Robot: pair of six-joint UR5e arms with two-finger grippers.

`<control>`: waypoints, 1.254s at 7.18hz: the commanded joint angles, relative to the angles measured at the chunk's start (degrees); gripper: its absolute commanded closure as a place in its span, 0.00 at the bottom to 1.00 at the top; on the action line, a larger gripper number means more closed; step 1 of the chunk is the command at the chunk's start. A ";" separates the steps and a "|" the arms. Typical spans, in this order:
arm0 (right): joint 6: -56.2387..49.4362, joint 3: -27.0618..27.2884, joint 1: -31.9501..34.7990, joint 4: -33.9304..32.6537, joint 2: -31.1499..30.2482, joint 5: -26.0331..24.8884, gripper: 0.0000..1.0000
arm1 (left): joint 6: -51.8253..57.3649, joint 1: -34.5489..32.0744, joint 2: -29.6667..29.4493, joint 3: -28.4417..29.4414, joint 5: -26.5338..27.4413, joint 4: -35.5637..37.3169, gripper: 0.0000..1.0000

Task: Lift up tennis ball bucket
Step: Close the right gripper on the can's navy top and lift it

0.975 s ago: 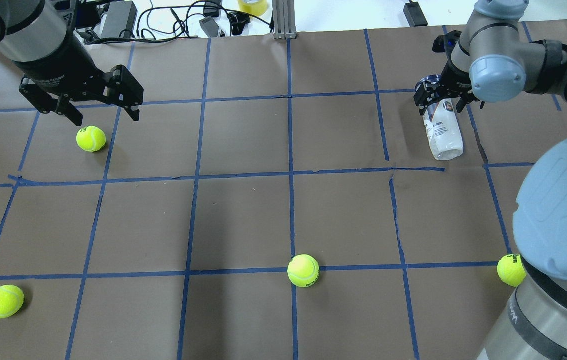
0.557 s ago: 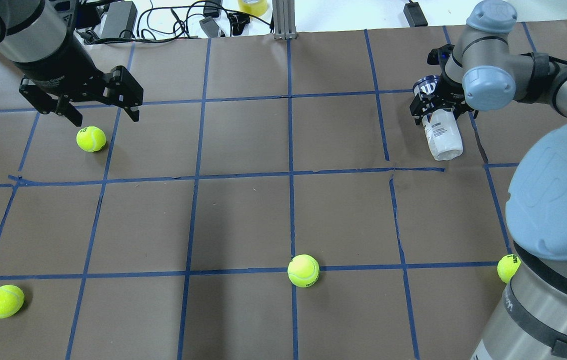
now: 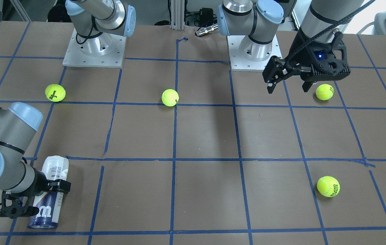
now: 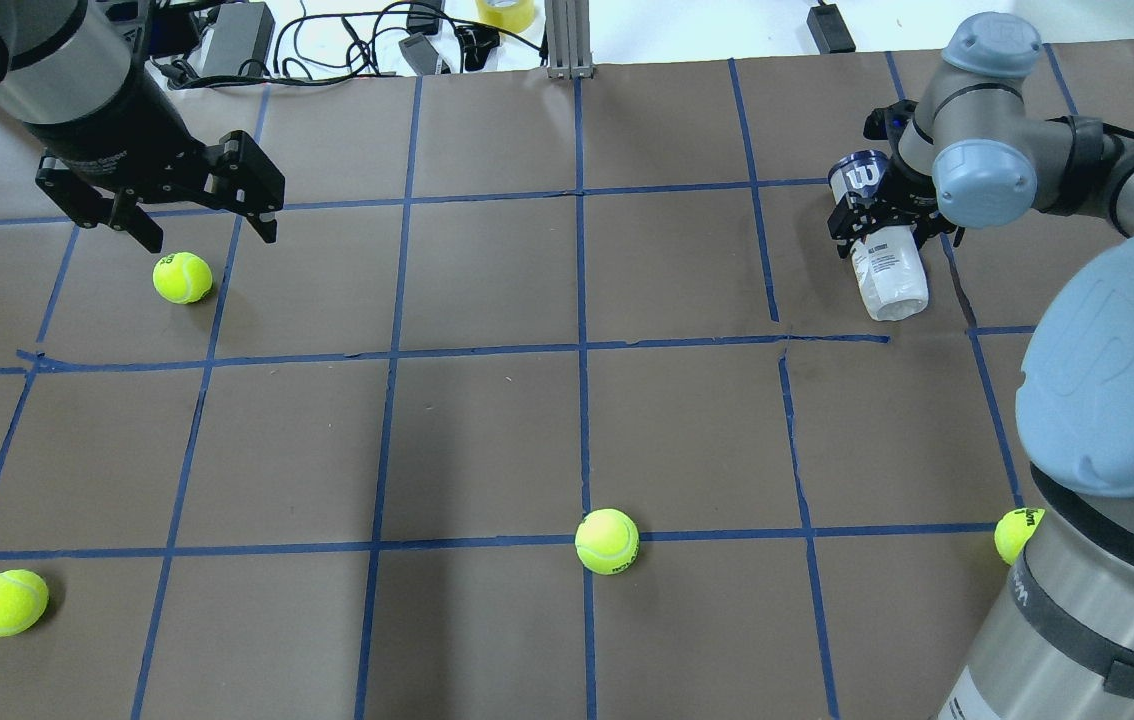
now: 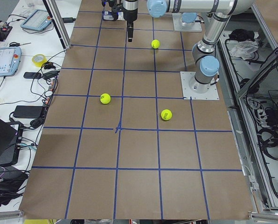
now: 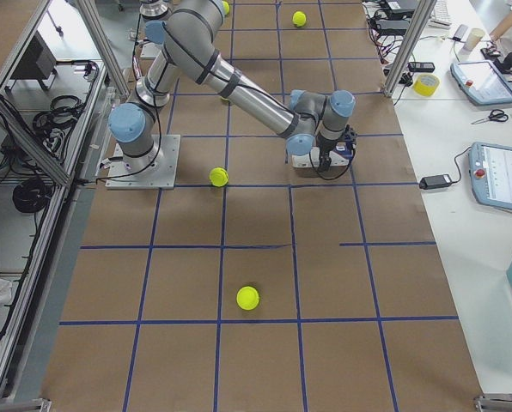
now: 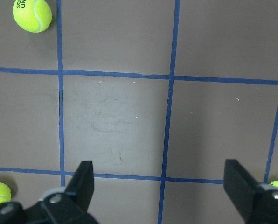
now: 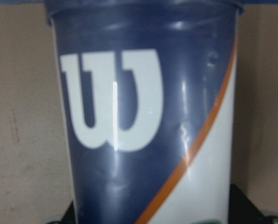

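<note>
The tennis ball bucket (image 4: 889, 275) is a slim can with a white label and a navy end bearing a white W. It lies at the far right of the table and also shows in the front-facing view (image 3: 52, 170). My right gripper (image 4: 884, 232) is open around its middle, and the can fills the right wrist view (image 8: 143, 116). The navy end (image 4: 857, 173) and the white end both rest on the paper. My left gripper (image 4: 211, 236) is open and empty, hovering far away on the left.
Several tennis balls lie on the brown paper: one under my left gripper (image 4: 182, 277), one front left (image 4: 7, 603), one front centre (image 4: 607, 541), one by my right arm's base (image 4: 1017, 535). Cables and adapters (image 4: 237, 35) sit beyond the far edge.
My right gripper has shifted from the can's navy end toward its middle. The navy end now shows beyond the gripper and lies on the paper. The left arm has barely moved.
</note>
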 commanded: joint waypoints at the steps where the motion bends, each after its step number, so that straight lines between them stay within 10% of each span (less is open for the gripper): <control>1: 0.07 -0.13 0.01 0.03 -0.04 0.85 0.07 | 0.00 0.01 0.15 -0.02 0.25 -0.26 0.00; 9: -0.02 0.05 0.27 0.11 -0.21 1.65 0.26 | 0.00 0.81 0.33 0.07 0.43 -0.70 0.00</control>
